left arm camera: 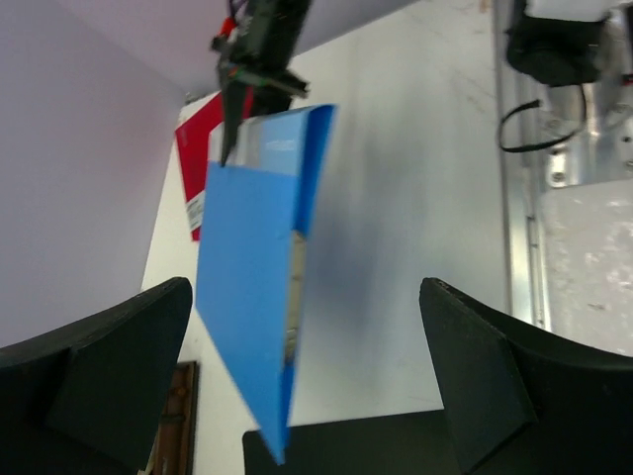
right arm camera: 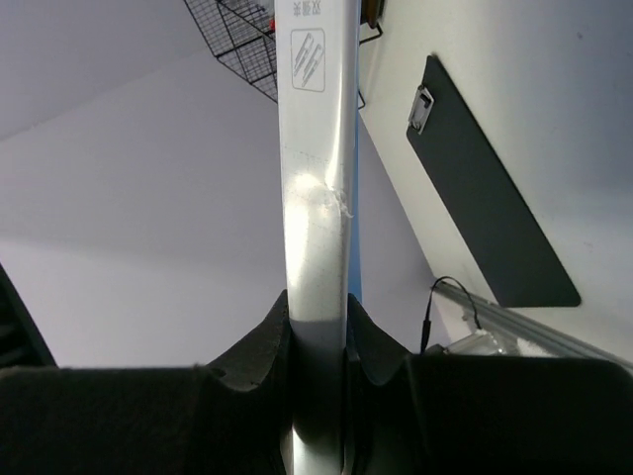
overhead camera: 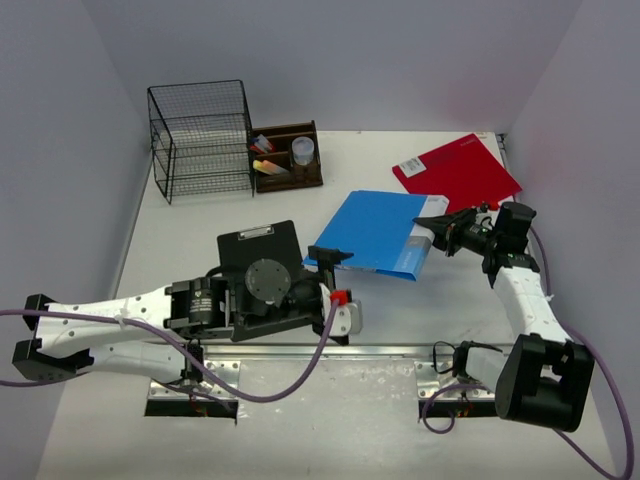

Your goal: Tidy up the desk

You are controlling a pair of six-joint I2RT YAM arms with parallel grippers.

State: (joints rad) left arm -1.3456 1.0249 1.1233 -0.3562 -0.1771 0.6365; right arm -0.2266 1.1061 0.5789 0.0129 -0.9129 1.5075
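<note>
- surface point(overhead camera: 400, 310): white, matt, smooth; front rail point(overhead camera: 390, 349) is bare silver metal.
- blue folder point(overhead camera: 372, 232): thin plastic with a slight sheen. Its clamped edge strip point(right arm camera: 318, 198) is glossy and silvery, scuffed at one spot.
- red folder point(overhead camera: 462, 170): smooth plastic, with a white paper label point(overhead camera: 410, 166).
- basket point(overhead camera: 200, 140): black wire mesh.
- organizer point(overhead camera: 290, 160): dark brown wood.
- clipboard point(right arm camera: 495, 228): matt black, with a metal clip point(right arm camera: 423, 107).
- right end effector point(right arm camera: 316, 341) pads point(right arm camera: 247, 371): matt black, rubbery look.

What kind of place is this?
Probably a robot test lab set up like an office: two robot arms bolted to the large white matte desk, plus a blue plastic folder, a black wire-mesh basket and a small brown wooden organizer.
</note>
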